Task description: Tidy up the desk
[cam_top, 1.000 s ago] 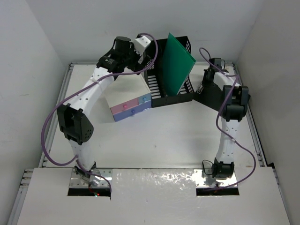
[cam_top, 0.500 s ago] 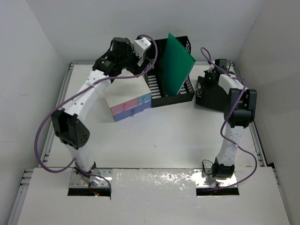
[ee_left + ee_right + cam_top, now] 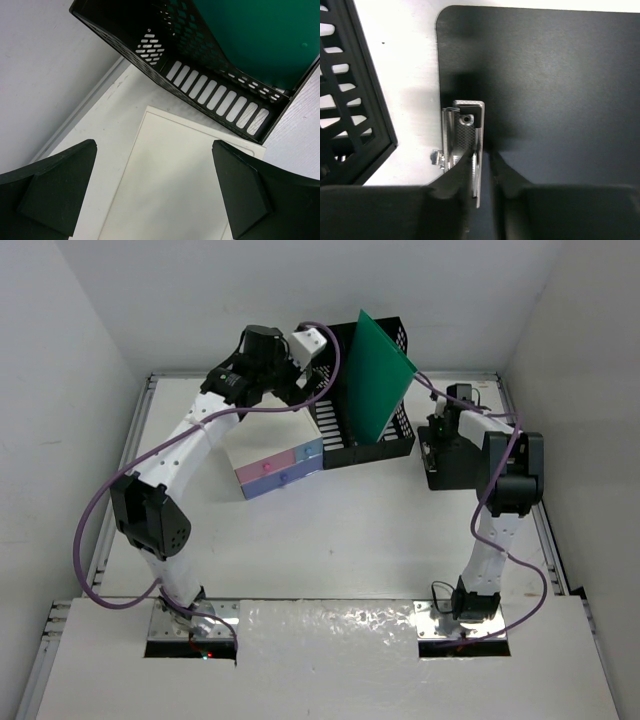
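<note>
The desk (image 3: 380, 530) is a large white tabletop with pale rails. A black clipboard (image 3: 455, 465) lies at its back right. My right gripper (image 3: 441, 430) is slightly open at the clipboard's edge at the metal clip (image 3: 462, 130); the right wrist view shows the board (image 3: 560, 75) and the slightly open jaws (image 3: 484, 160). My left gripper (image 3: 293, 388) is open and empty (image 3: 154, 145), held above the white top of a small drawer box (image 3: 170, 190) beside a black mesh file tray (image 3: 210, 90).
The file tray (image 3: 370, 435) stands at the back middle with a green folder (image 3: 378, 370) leaning in it. The drawer box (image 3: 275, 465), with pink and blue fronts, sits against the tray's left side. White walls close in the back and sides.
My right gripper has moved toward the near side, drawing the black clipboard with it away from the back rail. The left arm has shifted slightly near the tray.
</note>
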Robot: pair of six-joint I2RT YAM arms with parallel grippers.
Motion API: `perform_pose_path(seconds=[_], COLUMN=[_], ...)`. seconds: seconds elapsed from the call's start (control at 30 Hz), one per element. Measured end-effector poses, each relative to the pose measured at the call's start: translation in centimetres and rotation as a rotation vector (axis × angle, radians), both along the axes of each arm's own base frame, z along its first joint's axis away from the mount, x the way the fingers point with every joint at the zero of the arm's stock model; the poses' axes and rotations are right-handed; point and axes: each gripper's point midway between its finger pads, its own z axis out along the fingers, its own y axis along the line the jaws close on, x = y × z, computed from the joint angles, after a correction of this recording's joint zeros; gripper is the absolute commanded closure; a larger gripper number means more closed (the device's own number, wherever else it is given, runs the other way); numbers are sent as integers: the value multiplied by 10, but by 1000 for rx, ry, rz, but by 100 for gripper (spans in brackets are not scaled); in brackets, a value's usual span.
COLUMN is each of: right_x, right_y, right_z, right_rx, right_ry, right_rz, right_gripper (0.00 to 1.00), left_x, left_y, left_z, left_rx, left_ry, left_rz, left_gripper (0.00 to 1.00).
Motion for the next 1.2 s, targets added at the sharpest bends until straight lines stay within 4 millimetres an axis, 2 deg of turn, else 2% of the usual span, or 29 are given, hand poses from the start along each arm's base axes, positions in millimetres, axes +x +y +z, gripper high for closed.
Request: perform_pose_path(seconds=[0.1,0.23,0.33,0.53,0.6,0.67,0.77,1.0,1.1,1.2], right_x=[0,0,0,1,-4,-19,-32,-27,-33,-40], right_y=[-2,1,4,9,8,9,13,24,28,32], right_z=[0,0,0,2,2,5,21,75,95,118], right_rx=[-27,-44,-52,50,95,143,206,278,292,305], right_ry=[0,-6,-16,-24,-28,-7,11,-70,-89,-118], right_rz=[2,9,18,23,8,-3,-12,9,15,28], right_gripper=[78,93,100,100,100,100,100,100,100,100], left_x=[0,-1,-1,-2,-5,-10,-26,-83,-107,-122], left_y=[-1,-2,-2,-4,-6,-10,-21,-70,-88,-109], left_z=[0,0,0,-1,-2,-4,-2,29,33,24], left_rx=[-2,-4,-6,9,22,40,68,118,151,211], left_ry=[0,1,2,0,3,5,-1,-135,-193,-262], left_rz=[-4,-7,-11,-36,-63,-98,-174,-404,-498,-584], left_gripper=[0,0,0,1,1,1,1,1,1,1])
